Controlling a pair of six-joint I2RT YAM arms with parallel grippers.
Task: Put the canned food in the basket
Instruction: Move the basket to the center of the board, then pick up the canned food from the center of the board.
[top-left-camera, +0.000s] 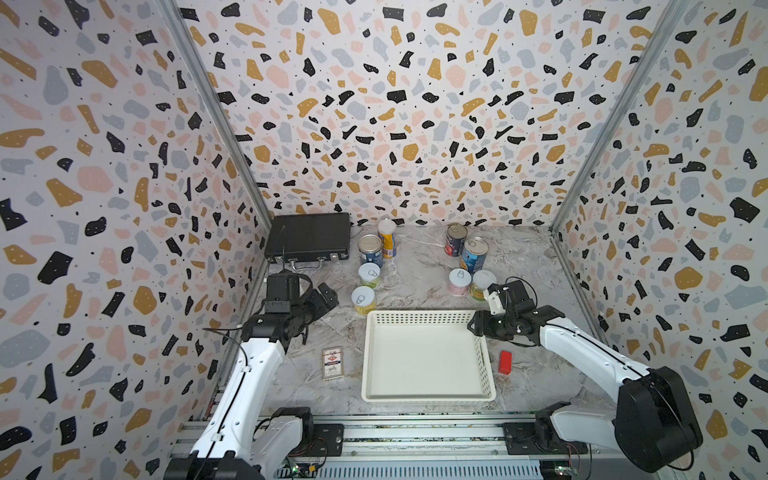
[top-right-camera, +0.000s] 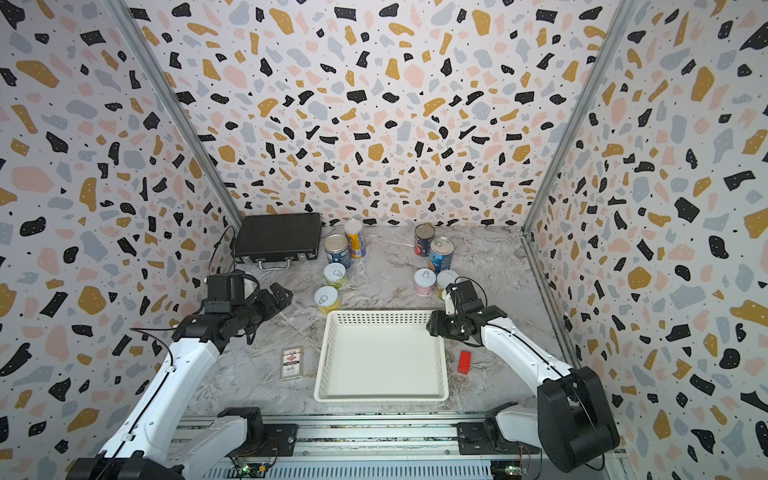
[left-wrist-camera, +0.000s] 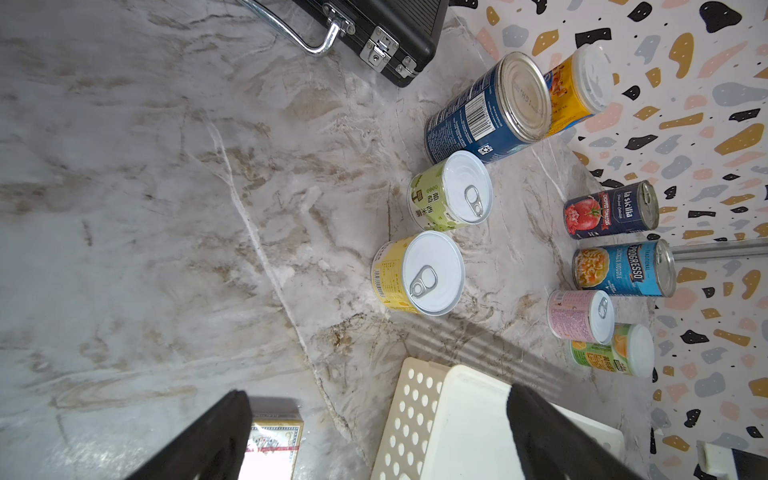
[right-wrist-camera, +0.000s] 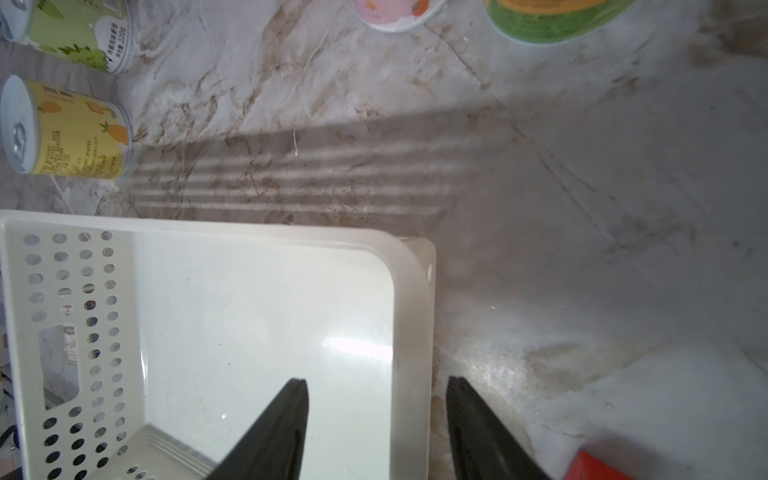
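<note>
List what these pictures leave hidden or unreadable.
- Green-and-orange can: in both top views the right arm's wrist covers part of it; the right wrist view cuts it off at the frame edge.
- Card box: print too small in the top views; left gripper finger covers part of it in the left wrist view.
- Briefcase: closed, contents unseen.
- Right gripper: jaws straddle the basket wall; whether they touch it is unclear.

Grey-brown marbled worktop. White perforated basket near front centre, nothing in it. Behind it eight upright cans: yellow pull-tab can, green pull-tab can, dark blue can, tall yellow white-lidded can in the left group; chopped-tomato can, Progresso soup can, pink can, green-orange can in the right group. Black briefcase at back left corner. Playing-card box left of basket, small red block to its right.
</note>
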